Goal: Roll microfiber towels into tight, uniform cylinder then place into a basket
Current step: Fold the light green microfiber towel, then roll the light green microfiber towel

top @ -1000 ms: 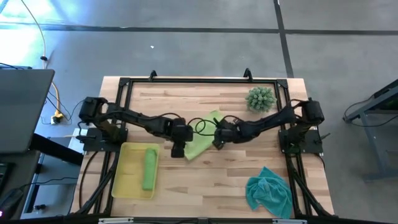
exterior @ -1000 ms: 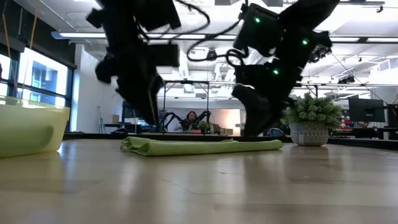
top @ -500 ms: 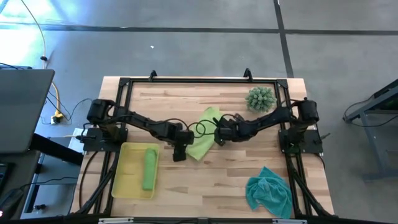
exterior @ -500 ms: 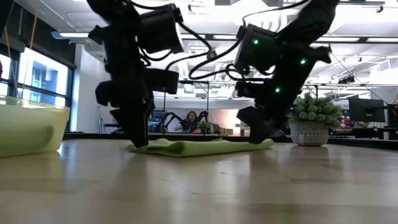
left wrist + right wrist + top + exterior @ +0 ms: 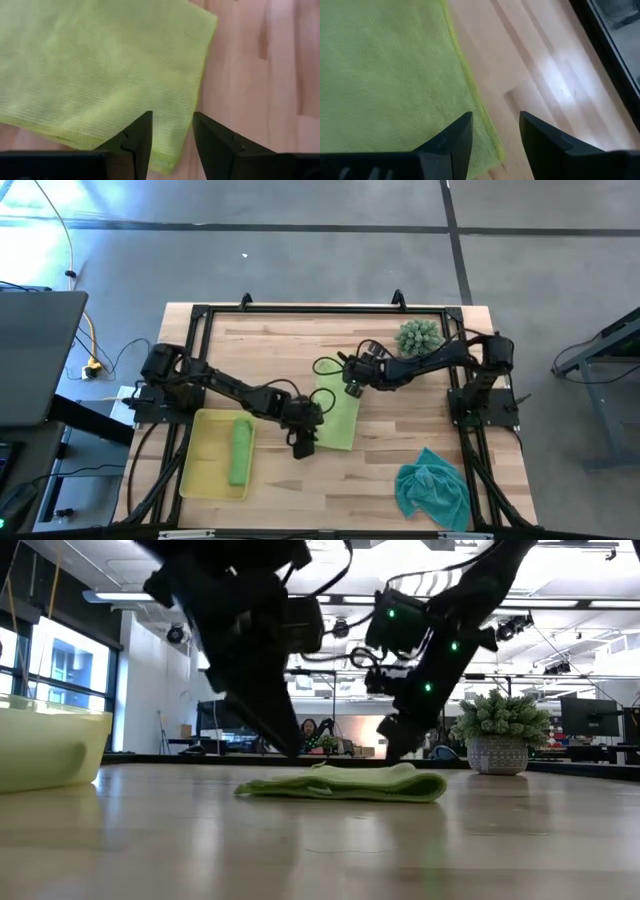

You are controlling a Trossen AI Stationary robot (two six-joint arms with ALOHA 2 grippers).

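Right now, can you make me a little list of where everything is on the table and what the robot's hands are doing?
flat towel: lime green, lying mid-table
left gripper: at the flat towel's near corner, jaws apart, nothing between them
right gripper: at the flat towel's far edge, jaws apart, nothing between them
basket: yellow, front left
rolled towel: lime green, inside the basket
teal towel: crumpled, front right
plant: back right
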